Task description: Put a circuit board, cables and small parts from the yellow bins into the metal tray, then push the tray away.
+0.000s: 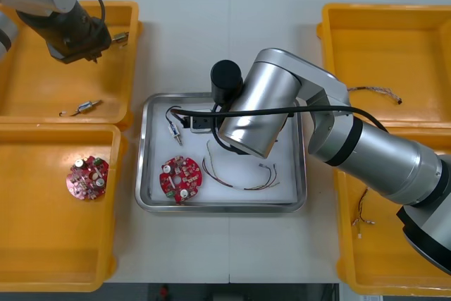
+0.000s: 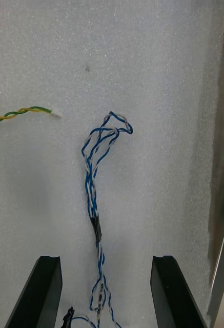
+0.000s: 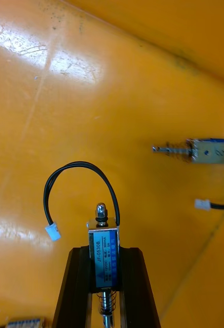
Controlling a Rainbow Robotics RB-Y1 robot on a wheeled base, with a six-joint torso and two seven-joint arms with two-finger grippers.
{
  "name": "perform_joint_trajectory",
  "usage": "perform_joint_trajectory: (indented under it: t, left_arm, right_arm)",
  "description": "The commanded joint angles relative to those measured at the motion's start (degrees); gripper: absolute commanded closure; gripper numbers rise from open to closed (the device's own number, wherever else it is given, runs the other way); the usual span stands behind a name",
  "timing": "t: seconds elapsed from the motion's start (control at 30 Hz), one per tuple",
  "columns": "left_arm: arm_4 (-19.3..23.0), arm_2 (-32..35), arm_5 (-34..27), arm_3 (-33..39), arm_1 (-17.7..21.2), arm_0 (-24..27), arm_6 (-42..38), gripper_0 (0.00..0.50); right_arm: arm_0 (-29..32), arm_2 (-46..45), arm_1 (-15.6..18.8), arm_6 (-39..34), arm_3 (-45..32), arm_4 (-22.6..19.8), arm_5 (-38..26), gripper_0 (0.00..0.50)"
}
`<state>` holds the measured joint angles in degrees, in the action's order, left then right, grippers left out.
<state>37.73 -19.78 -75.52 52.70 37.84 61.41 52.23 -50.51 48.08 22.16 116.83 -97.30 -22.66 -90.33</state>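
Note:
My left gripper point(image 3: 104, 254) is shut on a small metal part point(image 3: 103, 241) with a looped black wire, held above the floor of the far left yellow bin point(image 1: 28, 82). In the front view that left gripper point(image 1: 109, 37) sits near the bin's far right corner. My right gripper point(image 2: 105, 292) stands open low over the white inside of the metal tray point(image 1: 151, 195), with a twisted blue and white cable point(image 2: 94, 169) lying loose between its fingers. The tray also holds a red circuit board point(image 1: 180, 178) and a red and yellow cable point(image 1: 246, 181). My right arm hides much of the tray's far part.
A second small metal part point(image 1: 86, 108) lies in the far left bin. The near left bin has another circuit board point(image 1: 87, 177). Cables lie in the far right bin point(image 1: 377, 91) and the near right bin point(image 1: 363, 215).

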Motion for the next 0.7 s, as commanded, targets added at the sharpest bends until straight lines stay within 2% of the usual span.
perform_joint_trajectory:
  t: [0.03,0.07,0.33,0.5,0.7]
  left_arm:
    - [-0.56,2.91,-5.07,6.36,3.11,-0.42,3.4,0.5]
    - [-0.56,2.91,-5.07,6.36,3.11,-0.42,3.4,0.5]
    - [-0.64,3.26,-11.4,15.15,3.2,-0.94,2.35,0.5]
    - [-0.56,3.88,-15.53,19.46,3.2,-1.03,2.17,0.5]
    - [-0.47,4.4,-20.1,23.24,3.2,-1.03,2.17,0.5]
  right_arm:
    - [-2.05,-4.14,-0.45,-1.52,-5.71,-0.19,-4.94,0.0]
    - [-2.05,-4.14,-0.45,-1.52,-5.71,-0.19,-4.94,0.0]
    - [-1.79,-12.48,-0.45,-1.69,-14.15,-1.77,-19.67,0.0]
    - [0.06,-18.9,0.07,-1.87,-20.48,-2.21,-19.67,0.0]
    - [3.4,-26.99,2.45,-3.27,-28.82,-1.95,-19.67,0.0]
